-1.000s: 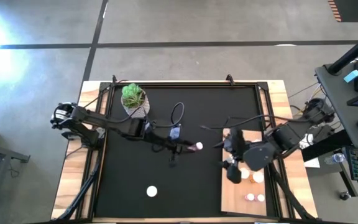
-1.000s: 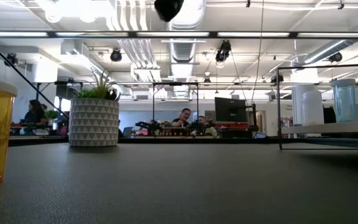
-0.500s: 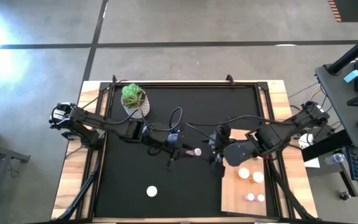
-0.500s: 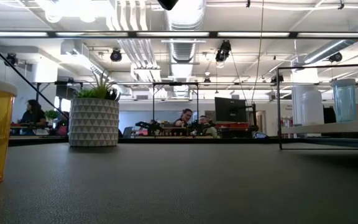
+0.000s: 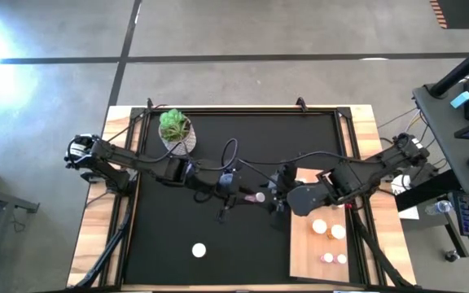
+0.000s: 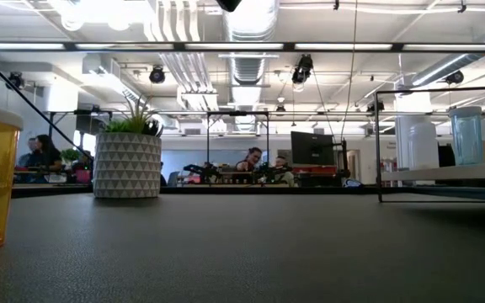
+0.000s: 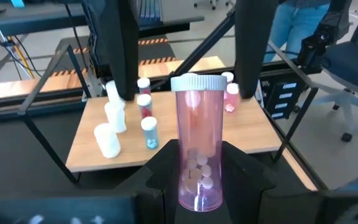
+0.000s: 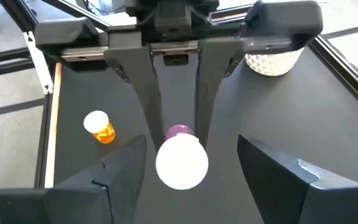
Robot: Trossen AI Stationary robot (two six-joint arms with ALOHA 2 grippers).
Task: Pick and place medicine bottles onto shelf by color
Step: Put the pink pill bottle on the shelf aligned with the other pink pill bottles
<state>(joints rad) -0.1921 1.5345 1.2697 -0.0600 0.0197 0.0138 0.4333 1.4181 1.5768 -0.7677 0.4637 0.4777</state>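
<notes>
One pink bottle [image 7: 197, 140] sits clamped between your left gripper [image 5: 247, 198] fingers, its long axis running straight out from that claw, white cap leading toward the right gripper [image 5: 273, 198]. Through its clear wall you can see a small heap of pale pills lying at the end nearest the left claw. Your right claw faces it head-on, its fingers [image 8: 114, 177] spread on either side of the cap and not touching it, so that claw is released. Beyond the right claw lies the shelf [image 5: 304, 252], a pale board carrying several small bottles, white, pink and one teal-banded. Off to the side of the left claw, an amber bottle [image 8: 99, 127] stands alone on the black mat [image 5: 186, 228], and farther behind it a potted plant [image 5: 174, 129].
</notes>
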